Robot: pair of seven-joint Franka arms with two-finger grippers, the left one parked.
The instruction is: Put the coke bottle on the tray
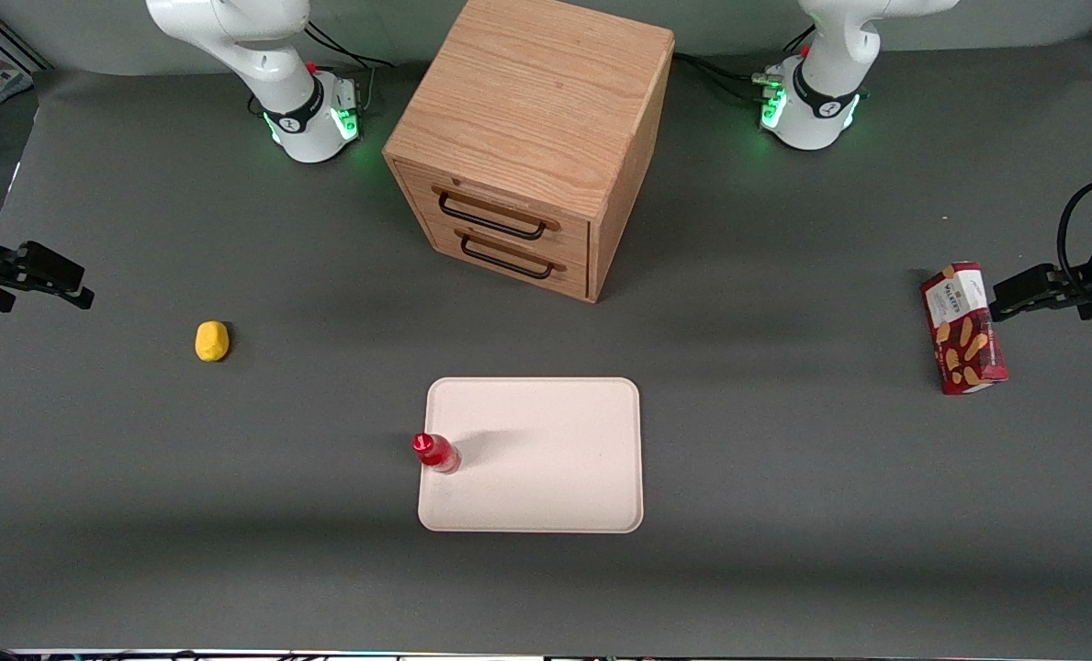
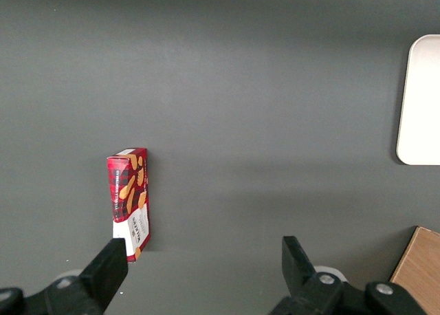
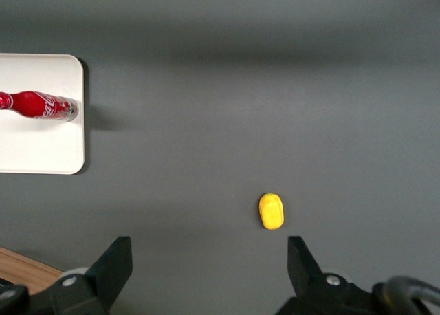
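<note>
The coke bottle (image 1: 436, 453), small, glossy red with a red cap, stands upright on the tray (image 1: 555, 477), close to the tray's edge toward the working arm's end. The tray is flat, pale cream and rectangular with rounded corners. The right wrist view shows the bottle (image 3: 38, 106) on the tray (image 3: 41, 146). My right gripper (image 1: 77, 285) is open and empty. It hovers high over the working arm's end of the table, well away from the tray. Its black fingers (image 3: 113, 263) stand wide apart over bare mat.
A yellow lump (image 1: 212, 341) lies on the mat between the gripper and the tray, also in the right wrist view (image 3: 271, 210). A wooden two-drawer cabinet (image 1: 527, 138) stands farther from the camera than the tray. A red snack box (image 1: 963, 328) lies toward the parked arm's end.
</note>
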